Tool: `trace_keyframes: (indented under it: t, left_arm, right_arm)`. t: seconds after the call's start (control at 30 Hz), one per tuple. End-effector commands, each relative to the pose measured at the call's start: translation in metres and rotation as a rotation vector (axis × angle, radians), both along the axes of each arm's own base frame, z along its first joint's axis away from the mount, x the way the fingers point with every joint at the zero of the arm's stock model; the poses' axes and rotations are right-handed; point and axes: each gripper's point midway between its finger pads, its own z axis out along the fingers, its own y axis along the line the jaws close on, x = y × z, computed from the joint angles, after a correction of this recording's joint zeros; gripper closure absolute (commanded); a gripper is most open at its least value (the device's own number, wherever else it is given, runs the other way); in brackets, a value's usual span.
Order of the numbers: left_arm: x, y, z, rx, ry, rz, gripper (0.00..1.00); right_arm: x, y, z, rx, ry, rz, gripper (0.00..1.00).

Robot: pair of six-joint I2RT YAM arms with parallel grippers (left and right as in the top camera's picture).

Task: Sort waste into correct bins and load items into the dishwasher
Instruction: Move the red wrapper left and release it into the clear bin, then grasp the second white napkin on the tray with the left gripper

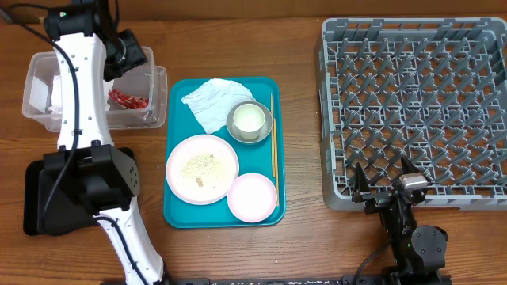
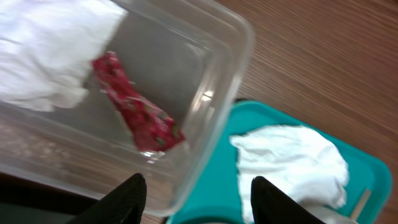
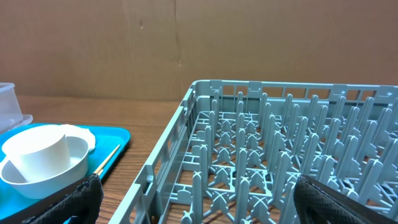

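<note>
I found the left jaws hanging partly open over the near corner of the clear tub (image 2: 245, 37), with nothing between them; only the two dark tips showed at the bottom edge of the wrist view. The red wrapper (image 2: 137, 112) lay loose on the tub floor beside a wad of white paper (image 2: 43, 56) that the frame cut off. From overhead, the left arm hid much of the tub and most of the black tray (image 1: 33, 214). The right jaws stood wide open and empty near the dish rack (image 1: 412, 103), their tips cropped at both lower corners. On the teal tray (image 1: 176, 214) I noted the napkin (image 1: 212, 103), the cup (image 3: 40, 155) inside the bowl (image 3: 71, 168), the large plate (image 1: 178, 182) bearing crumbs (image 1: 198, 165), the small plate (image 1: 253, 197) and the chopsticks (image 1: 274, 134). I could not tell what the crumbs were.
</note>
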Motion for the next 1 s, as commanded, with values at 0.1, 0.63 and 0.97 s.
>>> trace_keyframes:
  t: [0.1, 0.63, 0.97]
  left_arm:
    - [-0.001, -0.079, -0.003, -0.070, 0.005, -0.222, 0.43]
    - [-0.002, -0.157, -0.103, 0.041, 0.034, -0.480, 0.35]
    - [-0.003, -0.137, -0.142, 0.163, 0.041, -0.484, 0.35]
  right_arm:
    - [0.000, -0.002, -0.001, 0.000, -0.005, -0.012, 0.00]
    - [0.000, -0.002, -0.001, 0.000, -0.005, -0.012, 0.00]
    - [0.000, -0.002, -0.001, 0.000, -0.005, -0.012, 0.00]
